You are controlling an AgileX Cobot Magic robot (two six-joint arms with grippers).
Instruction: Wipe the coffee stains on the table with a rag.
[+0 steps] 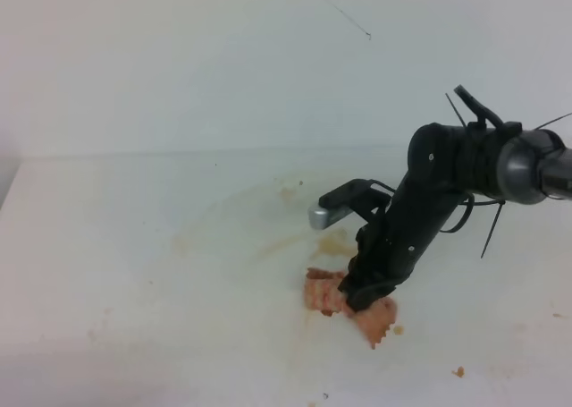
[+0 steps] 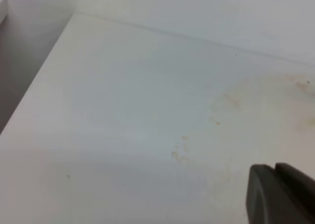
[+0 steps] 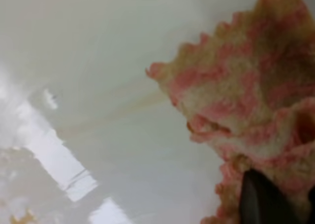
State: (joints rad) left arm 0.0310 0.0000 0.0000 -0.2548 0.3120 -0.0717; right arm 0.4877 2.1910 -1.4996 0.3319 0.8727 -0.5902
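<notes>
- The rag [image 1: 353,307], pinkish-orange with zigzag edges and already mottled tan from soaking, lies bunched flat on the table [image 1: 134,273], pinned under the right hand [image 1: 356,295], which is closed on it; cloth spills out to either side of the fingertips.
- The coffee stains [image 1: 335,244] sit just beyond the right hand, toward the wall: a tan patch close to the rag, a thin brown streak trailing off to its left, and a paler ring of smear farther out. A few small brown specks lie on the near side of the hand, to its right.
- In the right wrist view, a faint curved brown line runs across the wet, shiny surface just past the rag's edge.
- The left hand [image 2: 280,194] shows only as a dark corner over bare table with faint specks; I cannot tell whether it is open or closed.
- Judgement: the wiping stroke is under way, with stain left. The next move calls for pushing the rag forward through the tan patch while keeping it pressed down, then sweeping left along the streak.
</notes>
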